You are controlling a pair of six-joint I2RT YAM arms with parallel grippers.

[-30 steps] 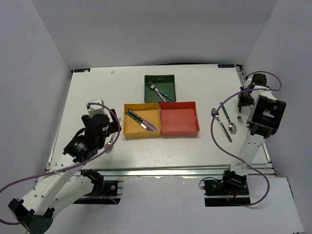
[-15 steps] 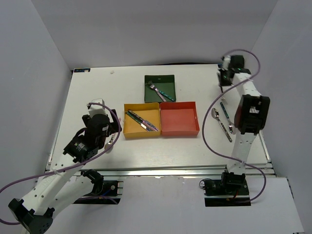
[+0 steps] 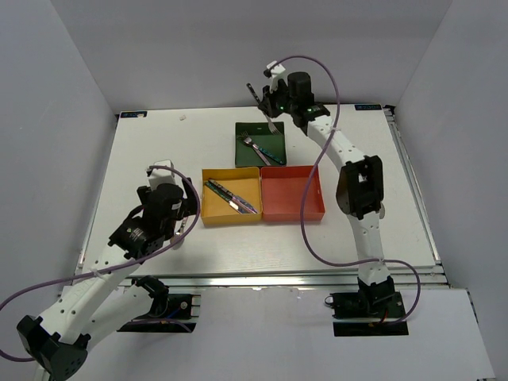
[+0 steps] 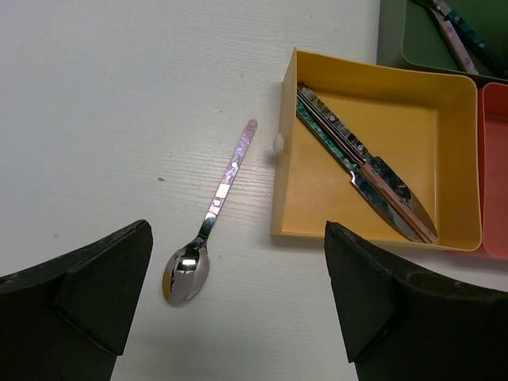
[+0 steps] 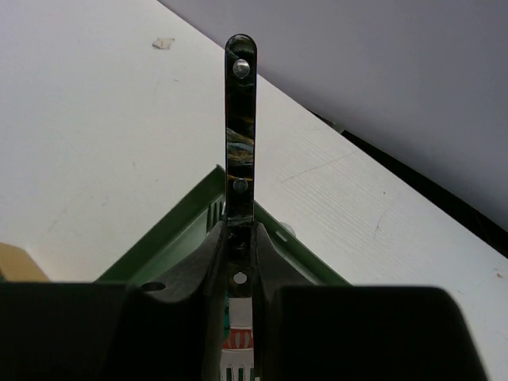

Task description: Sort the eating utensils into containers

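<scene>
Now the right gripper point(image 5: 238, 238) pinches a dark-handled utensil point(image 5: 240, 119) tight with the green tray point(image 5: 178, 230) right under it, likely to drop it inside, while the left gripper point(image 4: 238, 294) hangs with fingers spread wide over a pink-handled spoon point(image 4: 208, 230).

Top view high from near side, wrist views close, downward — all share green tray point(image 3: 244, 155)
</scene>
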